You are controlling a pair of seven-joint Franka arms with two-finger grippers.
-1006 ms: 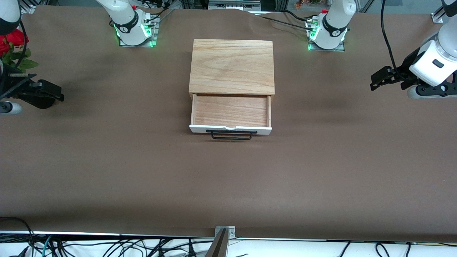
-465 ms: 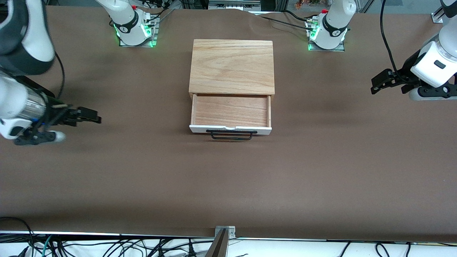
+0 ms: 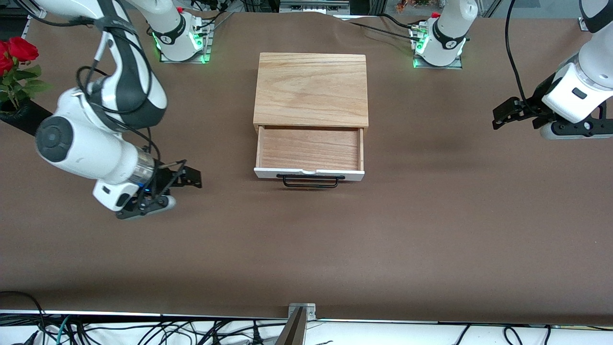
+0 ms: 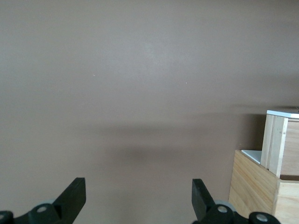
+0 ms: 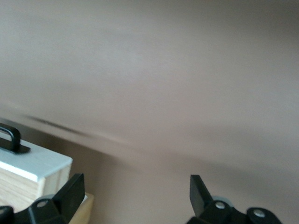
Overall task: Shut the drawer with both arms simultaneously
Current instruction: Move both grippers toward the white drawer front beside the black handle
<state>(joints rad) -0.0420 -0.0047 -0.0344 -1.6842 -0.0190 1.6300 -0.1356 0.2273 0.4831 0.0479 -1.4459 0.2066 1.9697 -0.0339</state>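
Right hand [image 3: 191, 178] has swung nearer one open drawer [image 3: 309, 152]

The roses [image 3: 17, 64] (red ones) and left arm [image 3: 582, 91] are cut off by frame edges.

Brown table [image 3: 431, 230], roses [image 3: 17, 52], cables [image 3: 158, 330].

Robotics lab, test bench setup. Counter [image 3: 431, 230] covered with brown sheet; two white arm bases [image 3: 179, 36] bolted on metal plates with green status lights along the counter's top edge. Loose black cables [image 3: 143, 330] tangled below the bottom edge, aluminium framing at the top corners. Red roses [image 3: 14, 52], probably artificial, at one end.
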